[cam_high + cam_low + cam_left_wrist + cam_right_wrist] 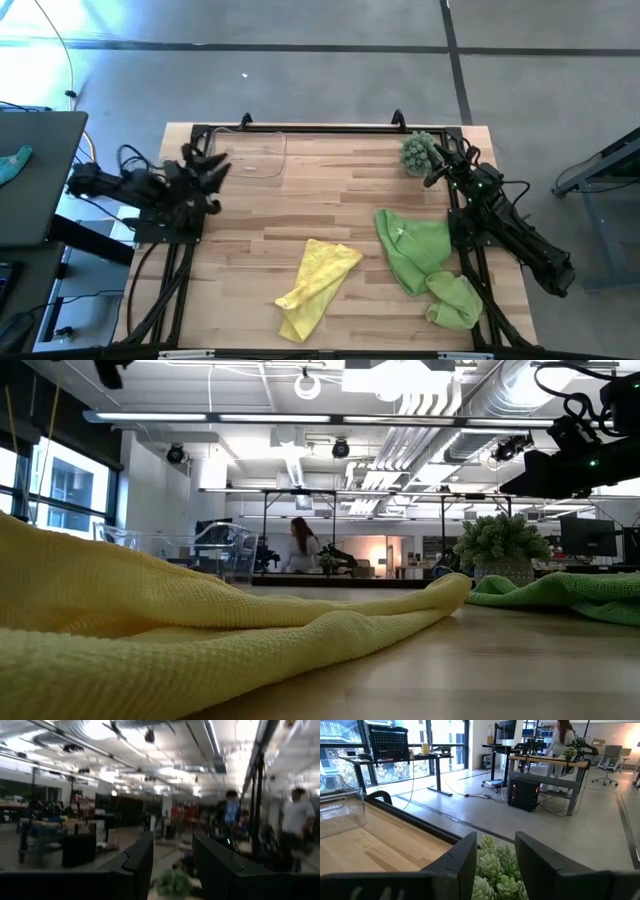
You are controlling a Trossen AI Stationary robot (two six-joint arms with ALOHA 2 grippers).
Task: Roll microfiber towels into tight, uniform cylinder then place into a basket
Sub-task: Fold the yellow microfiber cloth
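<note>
- Left gripper point(215, 165) sits at the table's point(300, 210) left edge, toward the far side; its arm is raised high above that edge, fingers aimed across the table at the basket point(250, 160); in the left wrist view the two dark fingers point(142, 857) stand parted with a clear gap and nothing between them.
- Right gripper point(435, 170) sits at the right edge near the far corner, just beside the spiky green plant point(417, 151); its arm stretches back along the right edge toward the near side; in the right wrist view its fingers point(465, 860) are parted, the plant showing through the gap, nothing gripped.
- Basket, a clear shallow tray, rests at the far edge, left of centre, close to the left gripper.
- Pale yellow towel point(315, 285) lies crumpled and unrolled near the front, around the middle of the table.
- Larger green towel point(410, 245) lies bunched right of centre; a smaller green towel point(455, 302) lies touching its near end, by the front right corner.
- Low view shows the yellow towel filling the foreground, green cloth and the plant behind it at right.
</note>
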